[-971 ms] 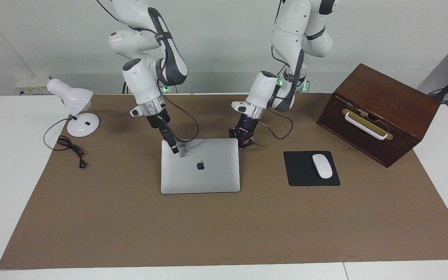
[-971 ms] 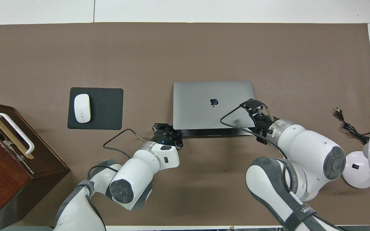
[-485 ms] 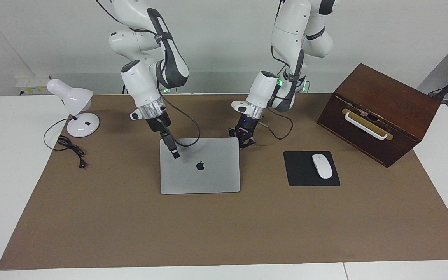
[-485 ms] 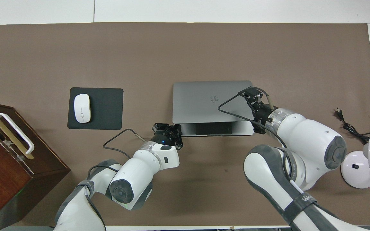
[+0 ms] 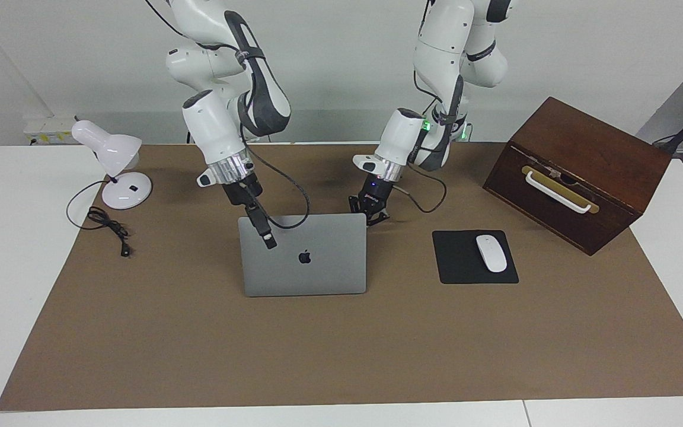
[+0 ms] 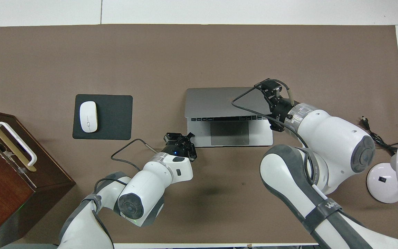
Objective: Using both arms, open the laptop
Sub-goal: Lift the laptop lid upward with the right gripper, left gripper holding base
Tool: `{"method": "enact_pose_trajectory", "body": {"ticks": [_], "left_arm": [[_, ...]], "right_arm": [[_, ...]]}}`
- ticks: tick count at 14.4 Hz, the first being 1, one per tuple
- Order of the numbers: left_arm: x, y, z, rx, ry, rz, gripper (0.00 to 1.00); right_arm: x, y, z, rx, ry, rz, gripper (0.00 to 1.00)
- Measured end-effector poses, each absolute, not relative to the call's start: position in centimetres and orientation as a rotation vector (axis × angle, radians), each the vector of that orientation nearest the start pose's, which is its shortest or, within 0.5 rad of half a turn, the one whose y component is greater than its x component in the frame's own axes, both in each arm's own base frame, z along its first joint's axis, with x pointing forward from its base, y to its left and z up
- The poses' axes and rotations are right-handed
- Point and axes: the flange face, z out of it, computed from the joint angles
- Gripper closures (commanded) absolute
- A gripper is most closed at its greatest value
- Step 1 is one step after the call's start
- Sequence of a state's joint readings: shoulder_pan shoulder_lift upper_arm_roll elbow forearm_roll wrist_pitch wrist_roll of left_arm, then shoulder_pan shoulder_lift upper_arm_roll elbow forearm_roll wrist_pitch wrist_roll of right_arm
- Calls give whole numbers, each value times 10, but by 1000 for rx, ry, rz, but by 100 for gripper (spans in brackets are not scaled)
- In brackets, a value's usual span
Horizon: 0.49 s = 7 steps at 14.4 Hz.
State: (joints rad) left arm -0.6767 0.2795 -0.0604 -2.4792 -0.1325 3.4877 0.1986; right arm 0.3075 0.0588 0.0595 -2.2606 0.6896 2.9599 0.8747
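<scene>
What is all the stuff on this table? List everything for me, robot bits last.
laptop: one, silver-grey, mid-table, lid partly raised.
mouse pad: one, black, beside the laptop toward the left arm's end.
mouse: one, white, on the mouse pad.
box: one, dark brown wood with a white handle, at the left arm's end.
lamp: one, white, at the right arm's end.
cord: one, black, by the lamp.
mat: one, brown, covering the table.
right gripper: one, black, at the lid's corner.
left gripper: one, black, low at the laptop's corner nearest the robots.
</scene>
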Motion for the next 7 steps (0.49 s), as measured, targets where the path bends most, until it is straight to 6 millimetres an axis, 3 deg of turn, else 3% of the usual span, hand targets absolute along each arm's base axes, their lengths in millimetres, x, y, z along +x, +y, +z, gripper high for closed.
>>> {"method": "enact_pose_trajectory", "body": {"ticks": [7], "left_arm": [[397, -339, 267, -2906, 1204, -1146, 100]], "right_arm": [[582, 146, 418, -2020, 1356, -474, 0]]}}
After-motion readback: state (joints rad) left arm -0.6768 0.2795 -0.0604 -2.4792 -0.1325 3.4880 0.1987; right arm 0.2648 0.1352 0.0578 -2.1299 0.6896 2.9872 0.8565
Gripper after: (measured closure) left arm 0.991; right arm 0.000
